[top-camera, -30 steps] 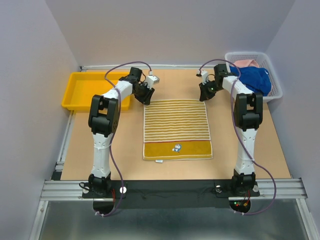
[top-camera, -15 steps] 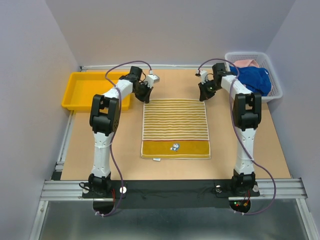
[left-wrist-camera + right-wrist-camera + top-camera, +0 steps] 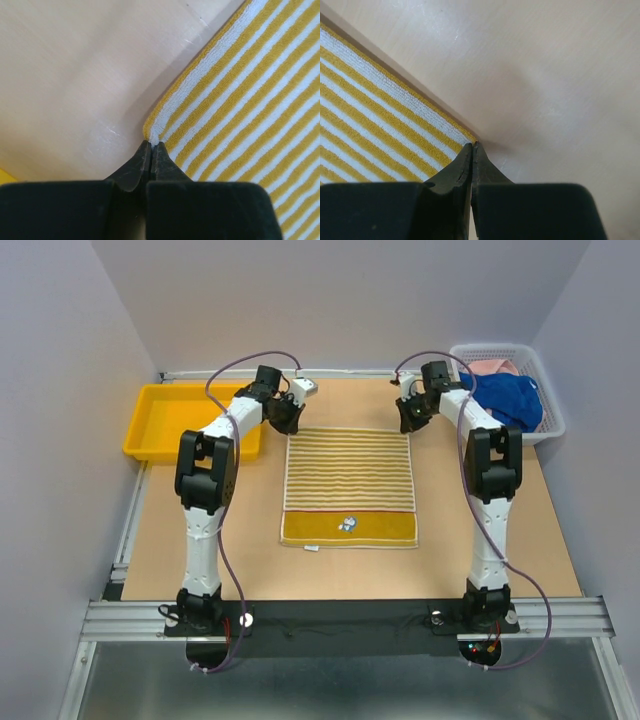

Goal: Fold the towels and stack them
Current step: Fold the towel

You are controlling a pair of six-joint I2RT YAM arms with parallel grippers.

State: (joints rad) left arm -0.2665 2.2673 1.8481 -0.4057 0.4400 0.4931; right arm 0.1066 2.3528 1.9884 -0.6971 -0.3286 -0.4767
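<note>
The yellow-and-cream striped towel (image 3: 350, 475) lies flat in the middle of the table, its solid yellow band with a small picture nearest the arms. My left gripper (image 3: 289, 426) is shut on the towel's far left corner, and the left wrist view shows that corner (image 3: 155, 131) pinched at the tips of the gripper (image 3: 151, 145). My right gripper (image 3: 405, 426) is shut on the far right corner, its tips (image 3: 472, 145) closed over the towel's striped edge (image 3: 380, 115). The blue towel (image 3: 510, 400) and the pink towel (image 3: 492, 367) lie crumpled in the basket.
A white mesh basket (image 3: 470, 348) stands at the back right corner of the table. A yellow tray (image 3: 180, 420) sits at the back left, just beside the left arm. Grey walls close in the table on three sides.
The left gripper closed on the far left corner. Both grippers then moved toward the back of the table, dragging the striped towel a little farther from the arms.
</note>
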